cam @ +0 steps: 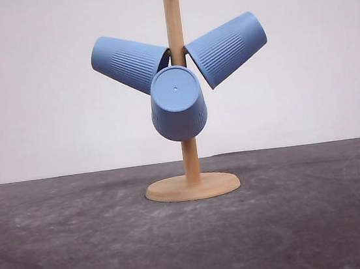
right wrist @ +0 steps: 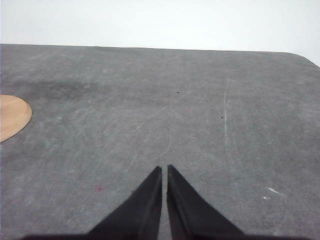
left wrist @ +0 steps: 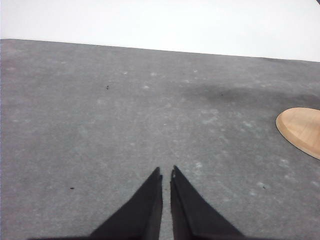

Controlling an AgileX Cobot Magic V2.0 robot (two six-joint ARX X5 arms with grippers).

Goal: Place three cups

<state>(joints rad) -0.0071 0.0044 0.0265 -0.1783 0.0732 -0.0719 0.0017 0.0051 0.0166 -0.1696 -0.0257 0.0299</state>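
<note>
Left gripper [left wrist: 166,172] pressed together, nothing between tips, low over grey surface [left wrist: 100,110]; wooden base [left wrist: 302,130] off to side. Right gripper [right wrist: 164,169] likewise closed and empty, same base at frame edge. Both parked away from stand, likely to leave room. Beyond: three cups hung mouth-inward on pegs of wooden stand [cam: 189,153], left cup [cam: 128,63], right cup [cam: 227,48], front cup [cam: 177,103] with flat bottom toward camera. Pegs probably hold cups tilted. Task seems finished.
</note>
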